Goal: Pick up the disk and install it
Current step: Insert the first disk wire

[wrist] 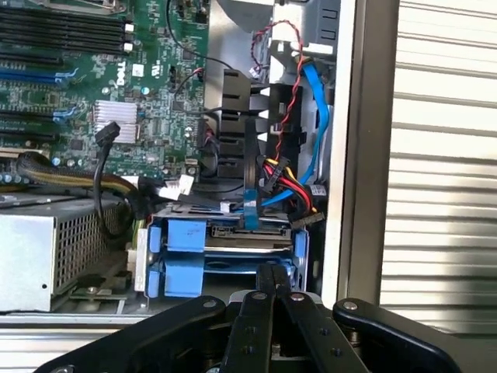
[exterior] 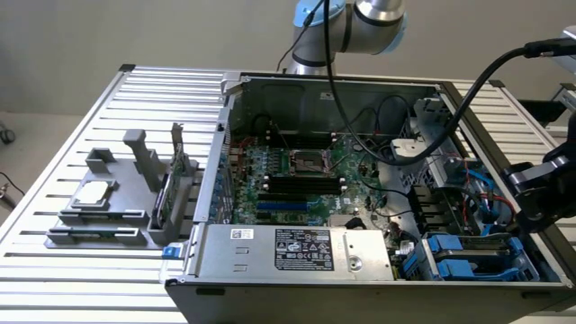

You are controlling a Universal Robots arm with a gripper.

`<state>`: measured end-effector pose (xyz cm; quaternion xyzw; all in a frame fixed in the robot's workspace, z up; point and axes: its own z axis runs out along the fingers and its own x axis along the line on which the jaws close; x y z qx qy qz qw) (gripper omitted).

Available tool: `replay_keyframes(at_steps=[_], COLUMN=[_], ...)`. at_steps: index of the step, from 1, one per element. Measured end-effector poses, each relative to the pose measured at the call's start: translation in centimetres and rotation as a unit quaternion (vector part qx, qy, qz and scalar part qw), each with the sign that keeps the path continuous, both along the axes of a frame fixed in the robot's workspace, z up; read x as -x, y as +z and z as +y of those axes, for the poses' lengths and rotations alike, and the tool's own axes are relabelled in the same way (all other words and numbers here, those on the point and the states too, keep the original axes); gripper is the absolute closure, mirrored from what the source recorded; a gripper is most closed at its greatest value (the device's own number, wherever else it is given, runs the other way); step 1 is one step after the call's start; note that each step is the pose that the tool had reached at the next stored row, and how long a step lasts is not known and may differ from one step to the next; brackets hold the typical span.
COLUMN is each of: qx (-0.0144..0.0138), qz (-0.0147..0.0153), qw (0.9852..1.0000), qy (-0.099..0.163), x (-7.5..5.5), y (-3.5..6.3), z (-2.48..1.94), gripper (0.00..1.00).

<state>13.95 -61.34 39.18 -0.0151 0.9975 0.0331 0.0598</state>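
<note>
Arm [exterior: 360,20] comes up behind the case [exterior: 236,115] at 12 o'clock in the exterior view. It swings round to the exterior view's right, so the wrist end hangs at approx 3-4 o'clock over the case's side wall, tilted down and inward twd the drive cage. A thick black cable [exterior: 468,84] arcs from that end across the open case.

Gripper [wrist: 272,280] is closed: fingers [wrist: 261,299] pressed together, nothing seen betw them. The tips are still well above the drive cage, by the case's side wall, not touching it.

Disk [exterior: 468,248], w/ blue rails, lies flat inside the drive cage in the case's 4-5 o'clock corner, just beside the power supply [exterior: 297,250] at 6 o'clock. In the wrist view, red, yellow and blue wires run to its far end. A 2nd pair of blue tabs sits below in the same cage; can't tell what they carry.

Motherboard [exterior: 297,169] fills the case's mid section. Outside the case, at 9 o'clock on the slatted table [exterior: 54,283], stands a grey holder [exterior: 135,155] w/ a processor chip [exterior: 93,194] on it, well apart from the gripper.
</note>
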Motion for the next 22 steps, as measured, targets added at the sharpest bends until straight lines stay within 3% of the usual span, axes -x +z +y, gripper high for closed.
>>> replay_keyframes(at_steps=[5, 10, 15, 20, 22], qx=[-0.0048, -0.01, -0.0167, -0.0268, -0.0321], qz=[0.0, 0.0, 0.0002, 0.0007, 0.0011], qw=[0.9994, 0.9975, 0.9943, 0.99, 0.9879], qy=[-0.035, -0.07, -0.105, -0.139, -0.152], x=[0.0, 0.0, 0.0, 0.0, 0.0], y=[-0.01, -0.04, -0.12, -0.27, -0.37], z=[0.0, 0.0, 0.0, 0.0, 0.0], gripper=[0.89, 0.89, 0.89, 0.89, 0.89])
